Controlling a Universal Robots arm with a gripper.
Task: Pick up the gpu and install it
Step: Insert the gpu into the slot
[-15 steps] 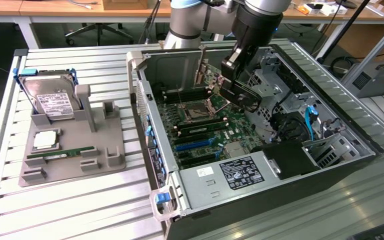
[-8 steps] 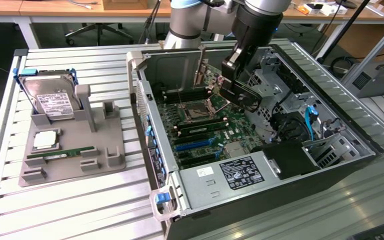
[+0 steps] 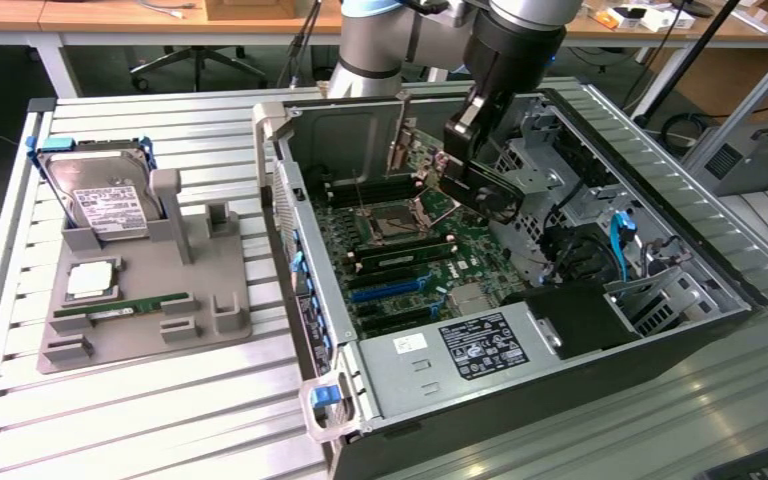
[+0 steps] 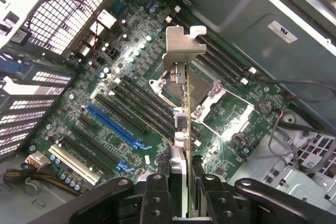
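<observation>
Gpu (image 4: 181,116) gripped edge-on between fingers (image 4: 156,195), set narrow on card. Card held inside open case (image 3: 307,230), above motherboard (image 4: 105,93), clear of slots; bracket (image 4: 182,50) pointed away from wrist. Hard drive (image 3: 107,205) and memory stick (image 3: 124,308) seen on grey holder (image 3: 211,280) on counter (image 3: 131,400).

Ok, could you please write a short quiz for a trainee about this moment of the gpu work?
1. True or false: the tool holds the gpu above the motherboard inside the open case.
2. Which part rests on the grey fixture outside the case? A) hard drive B) fan C) power supply
3. Short answer: is the gpu seated in a slot yet?
Key: 1 true; 2 A; 3 no.
</observation>
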